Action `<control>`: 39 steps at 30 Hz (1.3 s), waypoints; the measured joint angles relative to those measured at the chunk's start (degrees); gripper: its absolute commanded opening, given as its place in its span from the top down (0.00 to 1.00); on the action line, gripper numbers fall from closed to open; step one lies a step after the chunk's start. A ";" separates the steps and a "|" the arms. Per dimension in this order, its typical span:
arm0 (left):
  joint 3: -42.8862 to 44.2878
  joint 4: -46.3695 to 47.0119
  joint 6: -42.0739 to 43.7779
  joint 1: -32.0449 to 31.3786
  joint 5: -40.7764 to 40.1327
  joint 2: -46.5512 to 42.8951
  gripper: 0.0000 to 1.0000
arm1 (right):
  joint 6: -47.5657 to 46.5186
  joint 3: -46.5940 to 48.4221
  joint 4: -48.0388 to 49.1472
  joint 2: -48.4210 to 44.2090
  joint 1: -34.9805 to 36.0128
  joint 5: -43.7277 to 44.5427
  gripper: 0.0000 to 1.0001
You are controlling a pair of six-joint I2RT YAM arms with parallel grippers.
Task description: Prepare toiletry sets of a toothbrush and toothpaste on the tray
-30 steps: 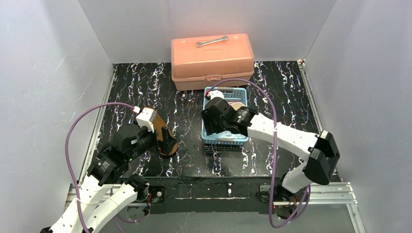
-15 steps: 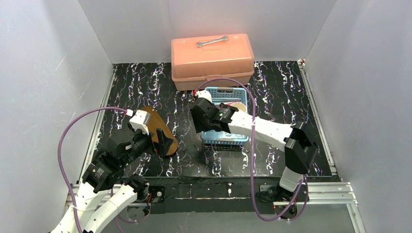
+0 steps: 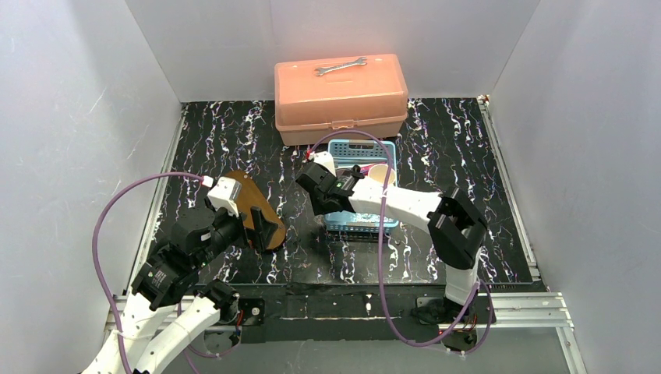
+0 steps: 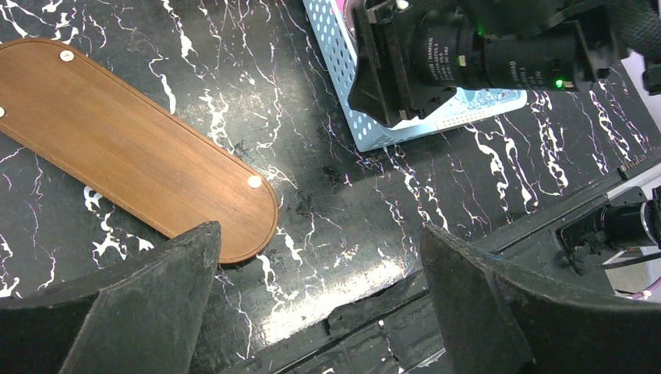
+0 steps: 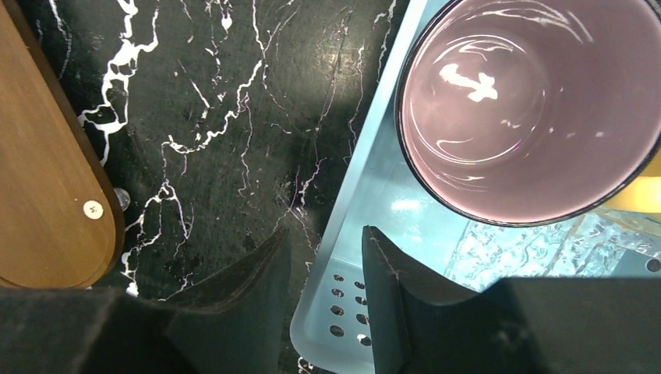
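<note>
the tray (image 4: 132, 167) lay bare on the bench (image 4: 335, 202), with no set on it. a yellow sliver, likely toothpaste (image 5: 644, 190), showed in the basket (image 5: 390, 210) beside a cup (image 5: 530, 109); no toothbrush could be made out. the basket stood near the tray, not touching it. the right gripper (image 5: 323, 234) sat astride the basket wall facing the tray, jaws narrowly parted; whether it pinched the wall could not be told. the left gripper (image 4: 319, 234) hung released and wide over the tray's end. this looked like the first fetch: next the right gripper would need to reach inside, past the cup, and close on the flat tube
</note>
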 measured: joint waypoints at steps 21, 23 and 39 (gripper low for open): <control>0.00 -0.02 0.00 0.00 -0.02 0.46 0.01 | 0.74 -1.68 0.57 0.94 0.00 0.20 0.99; 0.00 -0.02 0.00 0.00 -0.02 0.76 0.01 | -0.37 -3.67 0.79 -0.74 -0.02 -0.31 0.99; 0.00 -0.02 0.00 0.00 -0.50 1.49 0.01 | -20.44 -16.20 0.96 -13.77 0.00 -10.73 0.99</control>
